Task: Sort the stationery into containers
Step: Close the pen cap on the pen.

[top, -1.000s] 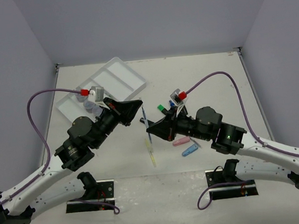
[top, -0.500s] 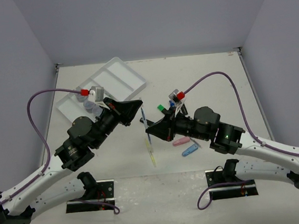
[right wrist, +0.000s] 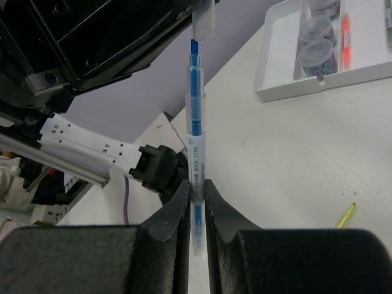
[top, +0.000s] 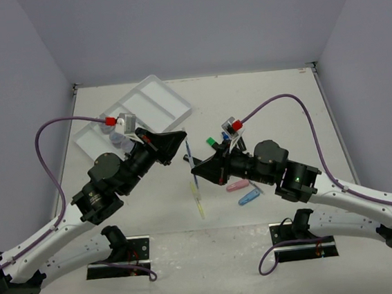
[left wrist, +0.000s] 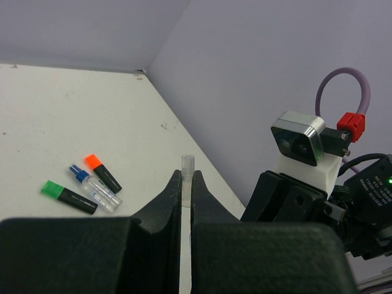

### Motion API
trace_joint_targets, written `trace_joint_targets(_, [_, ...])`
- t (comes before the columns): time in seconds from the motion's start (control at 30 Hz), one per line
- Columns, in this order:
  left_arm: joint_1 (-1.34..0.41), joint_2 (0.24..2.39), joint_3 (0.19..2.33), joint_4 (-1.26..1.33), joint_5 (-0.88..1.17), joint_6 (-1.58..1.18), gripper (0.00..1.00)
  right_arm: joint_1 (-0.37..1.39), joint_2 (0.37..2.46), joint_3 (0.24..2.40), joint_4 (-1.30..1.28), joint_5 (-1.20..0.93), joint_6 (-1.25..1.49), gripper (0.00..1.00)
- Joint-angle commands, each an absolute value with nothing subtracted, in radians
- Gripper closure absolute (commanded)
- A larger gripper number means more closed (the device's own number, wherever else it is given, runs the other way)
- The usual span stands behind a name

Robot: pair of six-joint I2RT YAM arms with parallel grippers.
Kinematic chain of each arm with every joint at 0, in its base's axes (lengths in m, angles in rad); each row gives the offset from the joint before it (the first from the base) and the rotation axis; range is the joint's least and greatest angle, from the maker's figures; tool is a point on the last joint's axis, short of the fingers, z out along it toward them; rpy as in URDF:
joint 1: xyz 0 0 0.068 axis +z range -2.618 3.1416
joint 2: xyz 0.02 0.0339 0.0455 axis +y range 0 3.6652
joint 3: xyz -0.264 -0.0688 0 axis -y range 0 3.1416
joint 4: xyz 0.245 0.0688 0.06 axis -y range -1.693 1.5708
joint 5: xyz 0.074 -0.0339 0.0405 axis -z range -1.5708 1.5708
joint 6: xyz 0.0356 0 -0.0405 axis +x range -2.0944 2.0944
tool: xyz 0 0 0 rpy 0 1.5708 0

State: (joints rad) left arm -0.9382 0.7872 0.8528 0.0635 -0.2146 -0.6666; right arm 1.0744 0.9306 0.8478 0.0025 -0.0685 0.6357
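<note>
My right gripper (right wrist: 196, 184) (top: 194, 166) is shut on a thin blue pen (right wrist: 195, 128) (top: 190, 154), whose bare blue tip points up at the left gripper. My left gripper (left wrist: 187, 176) (top: 182, 148) is shut on a clear pen cap (left wrist: 187, 174) (right wrist: 204, 21), which hangs just beyond the pen's tip and apart from it. The white compartment tray (top: 171, 107) (right wrist: 278, 73) lies at the back left and holds clear round jars (right wrist: 317, 37) and an orange pen (right wrist: 345, 33). The left arm hides part of the tray in the top view.
On the table lie a yellow pen (top: 198, 202) (right wrist: 346, 214), a pink piece (top: 236, 185) and a blue piece (top: 249, 197). Further back are a green-capped highlighter (left wrist: 68, 196) (top: 211, 143), an orange-capped highlighter (left wrist: 102, 173) and a blue-capped bottle (left wrist: 95, 188).
The right arm has stayed almost still with the pen. The left arm has not moved.
</note>
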Motion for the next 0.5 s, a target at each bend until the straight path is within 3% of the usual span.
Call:
trace_joint_targets(0.0, [-0.939, 0.785, 0.893, 0.092, -0.211, -0.664, 1.00, 1.078, 0.938, 0.874, 0.003, -0.046, 0.644, 1.00])
trace_joint_targets(0.47, [-0.939, 0.790, 0.891, 0.094, -0.201, -0.689, 1.00, 1.078, 0.944, 0.877, 0.003, -0.040, 0.641, 1.00])
